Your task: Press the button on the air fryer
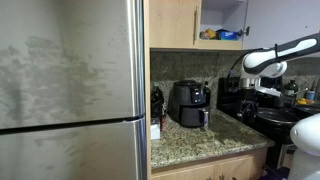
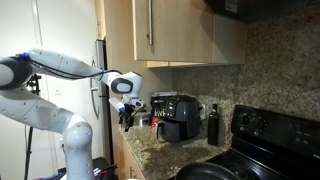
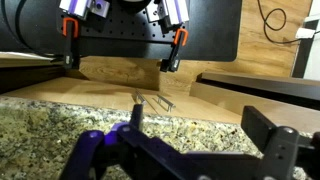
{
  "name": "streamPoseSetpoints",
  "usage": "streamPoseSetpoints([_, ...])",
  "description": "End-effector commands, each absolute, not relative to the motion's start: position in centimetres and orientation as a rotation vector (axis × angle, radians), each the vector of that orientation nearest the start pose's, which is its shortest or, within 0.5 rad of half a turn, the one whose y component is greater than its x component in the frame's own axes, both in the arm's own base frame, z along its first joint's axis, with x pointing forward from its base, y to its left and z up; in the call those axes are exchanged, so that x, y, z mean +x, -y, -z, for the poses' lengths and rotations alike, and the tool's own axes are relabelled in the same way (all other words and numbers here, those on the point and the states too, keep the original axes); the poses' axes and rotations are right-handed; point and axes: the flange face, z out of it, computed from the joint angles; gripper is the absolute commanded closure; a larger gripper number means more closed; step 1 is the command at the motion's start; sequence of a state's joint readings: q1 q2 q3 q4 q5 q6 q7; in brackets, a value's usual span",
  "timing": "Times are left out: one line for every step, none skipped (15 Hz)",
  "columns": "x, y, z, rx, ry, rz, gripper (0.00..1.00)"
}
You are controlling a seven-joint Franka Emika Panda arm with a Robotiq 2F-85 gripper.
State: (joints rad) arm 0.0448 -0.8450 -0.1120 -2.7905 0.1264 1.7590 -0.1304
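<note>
The black air fryer [image 1: 190, 103] stands on the granite counter [image 1: 200, 142] against the backsplash, its handle facing out. It shows in both exterior views [image 2: 178, 118] but not in the wrist view. My gripper [image 2: 125, 114] hangs off the white arm in front of the counter's edge, apart from the air fryer and about level with it. In an exterior view it is dark and small [image 1: 248, 90]. In the wrist view the two fingers [image 3: 200, 135] are spread wide with only granite and wooden cabinet fronts between them. It is open and empty.
A steel fridge [image 1: 70, 90] fills one side. A black stove [image 2: 275, 130] with a pan [image 1: 275, 115] sits past the air fryer. A dark bottle [image 2: 212, 125] stands between fryer and stove. Wooden cabinets [image 2: 170, 30] hang overhead. Small items [image 2: 146, 119] sit beside the fryer.
</note>
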Motion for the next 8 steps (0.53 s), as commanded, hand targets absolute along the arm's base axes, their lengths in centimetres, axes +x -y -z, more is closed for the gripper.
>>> streamPoseSetpoints([27.3, 0.4, -41.9, -2.909, 0.106, -0.26, 0.0])
streamPoseSetpoints([27.0, 0.7, -42.3, -2.945, 0.087, -0.257, 0.0])
streamPoseSetpoints([27.3, 0.8, -42.8, -3.007, 0.098, -0.2, 0.0])
streamPoseSetpoints([27.5, 0.9, -43.1, -3.033, 0.117, -0.175, 0.0])
streamPoseSetpoints([28.0, 1.1, -43.7, -3.062, 0.131, -0.106, 0.0])
streamPoseSetpoints([28.4, 1.1, -44.4, -3.085, 0.143, -0.035, 0.0])
streamPoseSetpoints([28.9, 1.1, -44.9, -3.092, 0.161, 0.038, 0.0])
streamPoseSetpoints([29.4, 1.1, -45.4, -3.091, 0.183, 0.112, 0.0])
